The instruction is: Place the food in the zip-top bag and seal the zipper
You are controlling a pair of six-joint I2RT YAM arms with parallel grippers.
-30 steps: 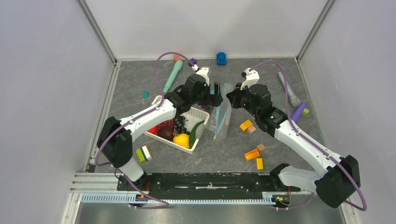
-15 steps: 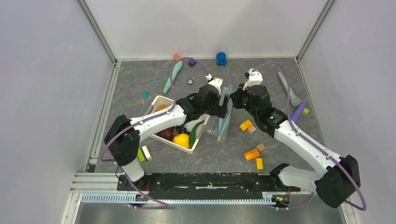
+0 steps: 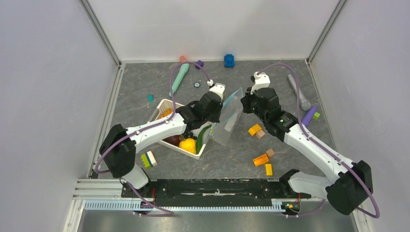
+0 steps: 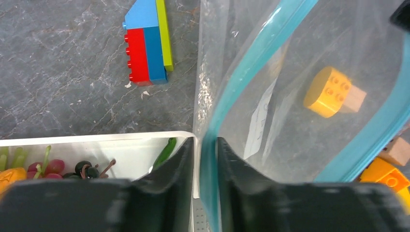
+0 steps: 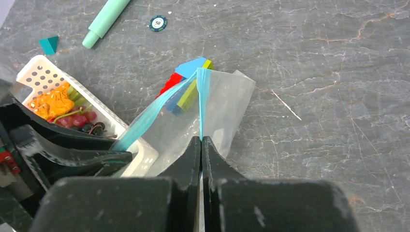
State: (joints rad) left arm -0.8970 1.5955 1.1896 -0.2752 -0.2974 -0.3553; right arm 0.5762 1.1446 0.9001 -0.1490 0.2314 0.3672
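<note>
**Bag mouth spread between my two pincers**

I hold the clear floppy zip-top bag (image 3: 226, 121) up at mid-frame so the toy plastic food (image 3: 187, 144), in the white mesh basket (image 5: 41, 77) at lower left, can drop in. My left pincer (image 4: 205, 145), nearly closed, nips one light-blue zipper lip (image 4: 249, 55). My right pincer (image 5: 201, 141) is clenched on the other.

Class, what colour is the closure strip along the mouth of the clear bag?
The zipper is light blue-teal. The left wrist view shows it best.
</note>
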